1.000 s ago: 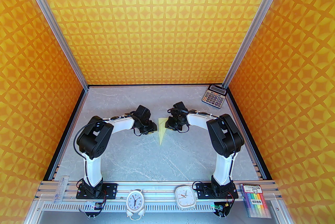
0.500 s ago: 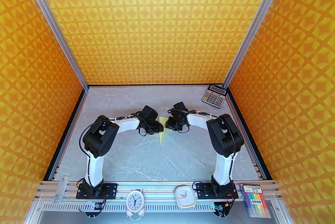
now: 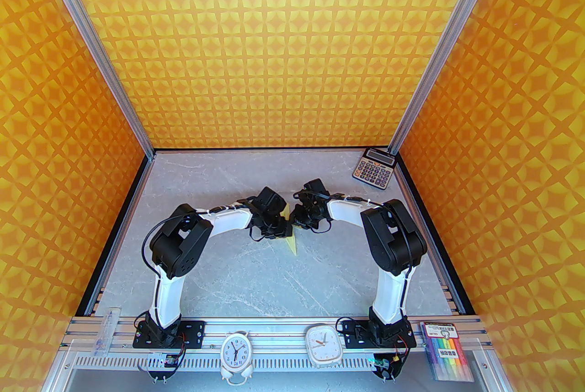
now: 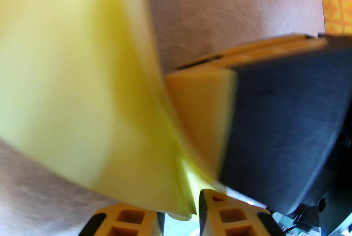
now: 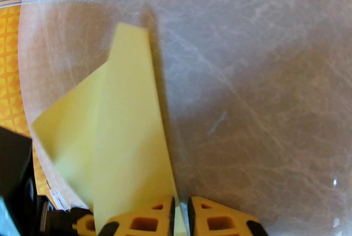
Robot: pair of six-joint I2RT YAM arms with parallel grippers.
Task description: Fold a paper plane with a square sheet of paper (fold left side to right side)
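Observation:
The square sheet of paper, pale yellow and folded into a narrow pointed paper plane (image 3: 292,246), lies at mid-table between my two grippers, its tip pointing toward the near edge. My left gripper (image 3: 279,229) presses in from the left. In the left wrist view the blurred paper (image 4: 68,78) runs down between that gripper's (image 4: 180,215) orange fingertips (image 4: 132,219), which close on its layered edge. My right gripper (image 3: 297,222) holds the right side. In the right wrist view the paper (image 5: 126,119) passes between that gripper's (image 5: 181,215) nearly touching fingers. The right gripper's orange pad (image 4: 200,119) is close against the paper.
A grey calculator (image 3: 374,168) lies in the far right corner. Two white clocks (image 3: 235,353) (image 3: 323,344) and a pack of coloured markers (image 3: 445,356) sit on the near rail. Orange patterned walls close in the table on three sides.
The left arm has moved right until its gripper meets the paper beside the right gripper. The paper's near tip has swung to the right. The right arm has stayed put.

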